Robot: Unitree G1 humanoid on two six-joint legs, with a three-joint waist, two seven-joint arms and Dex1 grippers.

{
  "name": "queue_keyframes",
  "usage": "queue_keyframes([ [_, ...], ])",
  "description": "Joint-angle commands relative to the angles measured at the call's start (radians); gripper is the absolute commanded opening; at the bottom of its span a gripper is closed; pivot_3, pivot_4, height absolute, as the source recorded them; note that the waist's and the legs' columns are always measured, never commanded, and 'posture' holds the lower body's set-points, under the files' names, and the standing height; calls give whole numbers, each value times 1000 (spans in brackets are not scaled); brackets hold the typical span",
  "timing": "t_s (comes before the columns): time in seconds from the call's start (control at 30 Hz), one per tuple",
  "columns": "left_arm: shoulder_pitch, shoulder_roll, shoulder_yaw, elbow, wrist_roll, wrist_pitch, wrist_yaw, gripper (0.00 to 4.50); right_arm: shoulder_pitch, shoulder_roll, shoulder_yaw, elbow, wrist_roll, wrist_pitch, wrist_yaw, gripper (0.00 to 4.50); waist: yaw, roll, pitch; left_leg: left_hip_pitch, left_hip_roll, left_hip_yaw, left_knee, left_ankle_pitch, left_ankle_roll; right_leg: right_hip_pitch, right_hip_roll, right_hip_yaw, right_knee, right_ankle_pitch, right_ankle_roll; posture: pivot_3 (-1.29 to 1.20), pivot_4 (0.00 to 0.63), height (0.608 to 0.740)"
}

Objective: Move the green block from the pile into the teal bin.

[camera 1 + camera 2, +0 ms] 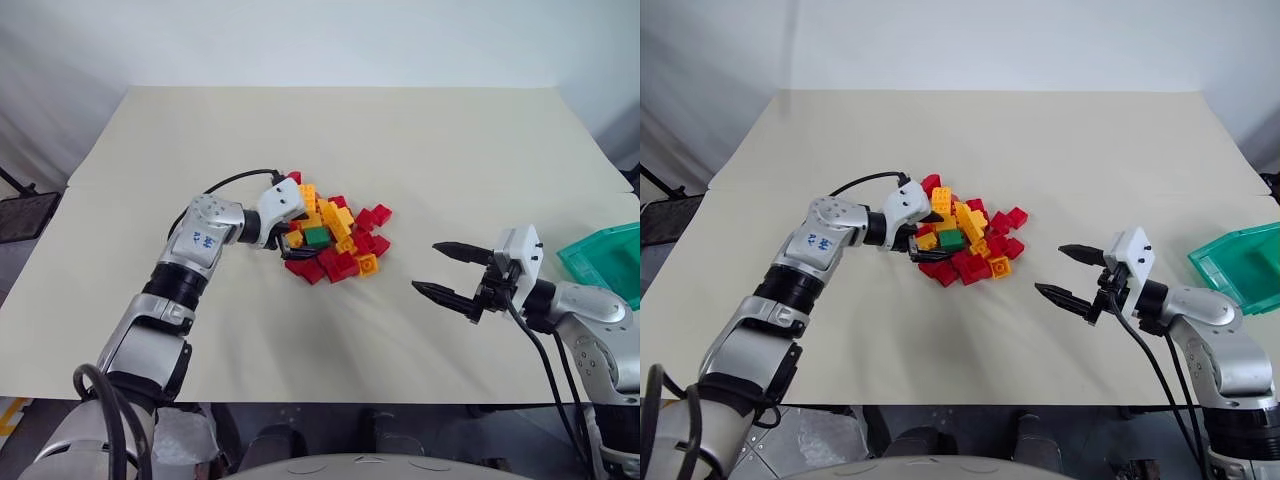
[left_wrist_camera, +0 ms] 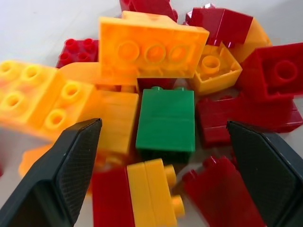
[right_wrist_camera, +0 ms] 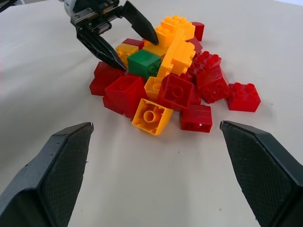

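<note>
Teal bin point(image 1: 1238, 268) at table edge — contents hidden — well apart from pile point(image 1: 968, 240).

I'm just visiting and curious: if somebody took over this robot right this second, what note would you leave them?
Left gripper: open, fingers either side of the green block, not closed on it.
Right gripper: open, holding nothing, hanging over bare table between pile and bin.
Green block sits in the pile of red and yellow bricks.
Teal bin is at the table's right edge.
Done: nothing moved.
Left: grip the block, carry it to the bin, release.
</note>
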Motion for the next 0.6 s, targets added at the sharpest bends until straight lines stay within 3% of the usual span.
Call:
queue_keyframes([
  [0.03,-40,-14,-25,50,35,27,-36,4476,11,1,-45,-48,25,-9,-16,4500,0,0,0,0,0,0,0,0,0,0,0,0,0,0,0,0,150,740],
  [0.3,-76,-27,-60,101,82,77,-108,4476,15,3,-50,-67,38,-3,-35,4500,0,0,0,1,0,0,1,0,1,0,0,1,1,0,1,0,150,740],
  [0.6,-18,37,-57,-60,74,188,-193,4476,19,-1,-50,-80,51,-3,-49,4500,-1,0,0,2,0,-1,1,0,1,0,0,3,2,0,0,0,150,740],
])
